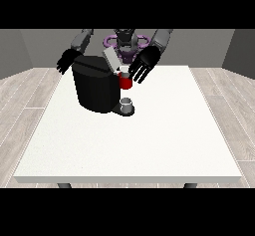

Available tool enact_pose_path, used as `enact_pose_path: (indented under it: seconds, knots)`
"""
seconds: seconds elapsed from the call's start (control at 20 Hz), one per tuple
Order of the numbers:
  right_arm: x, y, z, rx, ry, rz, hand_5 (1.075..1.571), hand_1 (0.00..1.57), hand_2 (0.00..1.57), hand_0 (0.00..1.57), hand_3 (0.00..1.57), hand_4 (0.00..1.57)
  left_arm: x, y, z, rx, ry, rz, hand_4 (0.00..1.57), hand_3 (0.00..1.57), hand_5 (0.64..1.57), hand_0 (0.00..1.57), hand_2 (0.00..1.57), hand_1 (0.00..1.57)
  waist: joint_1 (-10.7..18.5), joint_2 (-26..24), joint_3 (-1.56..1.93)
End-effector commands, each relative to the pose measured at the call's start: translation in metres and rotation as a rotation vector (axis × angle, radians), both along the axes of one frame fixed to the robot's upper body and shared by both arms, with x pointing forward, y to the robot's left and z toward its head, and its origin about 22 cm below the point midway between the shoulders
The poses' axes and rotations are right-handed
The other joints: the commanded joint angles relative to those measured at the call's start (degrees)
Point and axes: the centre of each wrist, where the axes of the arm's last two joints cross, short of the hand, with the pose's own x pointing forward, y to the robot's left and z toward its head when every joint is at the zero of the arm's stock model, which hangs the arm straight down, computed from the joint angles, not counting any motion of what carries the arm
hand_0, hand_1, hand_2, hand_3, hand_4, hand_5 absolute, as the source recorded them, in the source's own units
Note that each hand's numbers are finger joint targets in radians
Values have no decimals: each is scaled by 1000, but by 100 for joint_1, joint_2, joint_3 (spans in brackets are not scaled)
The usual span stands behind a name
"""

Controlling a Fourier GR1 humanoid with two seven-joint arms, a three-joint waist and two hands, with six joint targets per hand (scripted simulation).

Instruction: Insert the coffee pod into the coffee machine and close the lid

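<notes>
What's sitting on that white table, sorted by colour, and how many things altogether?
Black: 1, the coffee machine, with its grey lid tilted open
Red: 1, the pod holder at the machine's head
Grey: 1, the small cup on the machine's base
Total: 3

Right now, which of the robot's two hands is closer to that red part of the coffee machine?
The hand at the view's right, fingers spread, hangs just beside the red part. The other hand is apart, behind the far side of the black coffee machine.
</notes>
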Motion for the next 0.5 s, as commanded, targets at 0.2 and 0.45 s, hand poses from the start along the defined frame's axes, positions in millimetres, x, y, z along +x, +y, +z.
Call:
enact_pose_path:
  seconds: [0.2,0.45]
  knots:
    - [-2,1,-5,-8,46,-27,1571,0,0,0,0,376,1,-2,-7,66,91,0,0,0,1571,0,0,0,105,-312,-19]
    - [-12,-4,-26,15,85,-35,1571,0,0,0,0,363,0,-13,-24,40,118,-14,0,0,1571,0,0,0,251,-566,-18]
